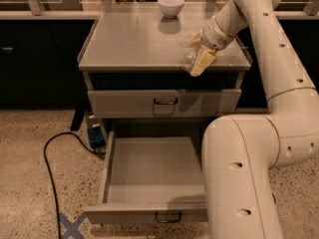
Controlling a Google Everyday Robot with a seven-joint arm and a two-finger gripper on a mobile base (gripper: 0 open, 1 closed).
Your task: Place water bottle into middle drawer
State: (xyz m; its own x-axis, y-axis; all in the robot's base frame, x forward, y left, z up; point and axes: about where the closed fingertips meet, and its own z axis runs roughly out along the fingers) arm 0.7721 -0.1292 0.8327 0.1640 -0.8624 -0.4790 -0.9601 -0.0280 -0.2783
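Print on the water bottle (187, 59) is too small for me to read; I can make out only a clear, thin-walled, crinkly plastic body that catches the light. It sits between my fingers (197, 59), at the front right of the cabinet top (134, 39). My fingers (203, 61) are cream-coloured, flat and wedge-shaped, and they are closing around the bottle, with the near one lying across its right side. I cannot tell whether the bottle's base touches the surface or hangs just above it.

The cabinet top is smooth matte grey metal with a slightly raised rim. At its far edge stands a round white bowl (170, 6), glossy, well apart from the bottle. Below the top, an upper drawer (124, 103) is closed, its flat grey front bearing a small dark wire handle.

Under that, the middle drawer (149, 171) is pulled out, showing a plain grey tray floor, low side walls and a flat front panel with the same kind of wire handle. My arm (249, 173), made of rounded off-white shells dotted with small holes, covers the drawer's right side.

The floor (30, 148) is speckled beige stone. A black cable (47, 168) curves across it to the left of the drawer, and a cross of blue tape (70, 228) is stuck near the bottom edge.
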